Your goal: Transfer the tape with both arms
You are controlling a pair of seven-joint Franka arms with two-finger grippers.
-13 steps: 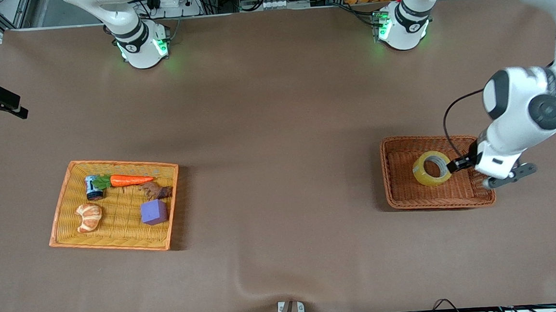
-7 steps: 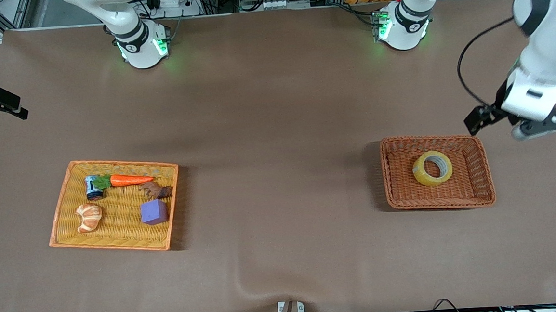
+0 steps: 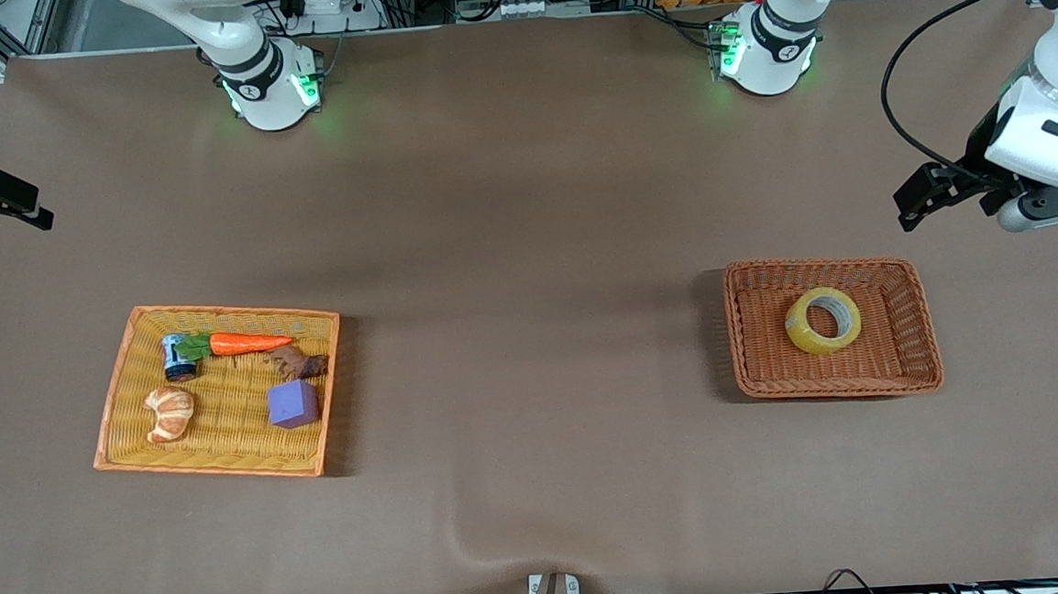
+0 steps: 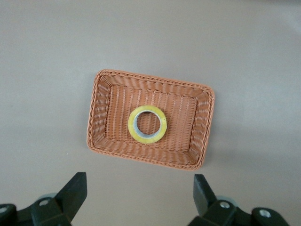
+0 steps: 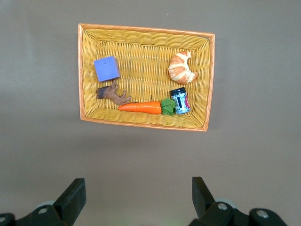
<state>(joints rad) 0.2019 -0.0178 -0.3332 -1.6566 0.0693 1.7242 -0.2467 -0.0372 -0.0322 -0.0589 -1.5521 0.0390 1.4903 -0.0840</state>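
Right gripper (image 5: pixel 136 200) is sitting at the left edge of the front view; its wrist view is cutting its fingers off at the frame edge, tips only showing. Left gripper (image 4: pixel 140 195) is being cropped the same way in its wrist view. Label on the small can (image 3: pixel 178 357) is reading too small to tell.
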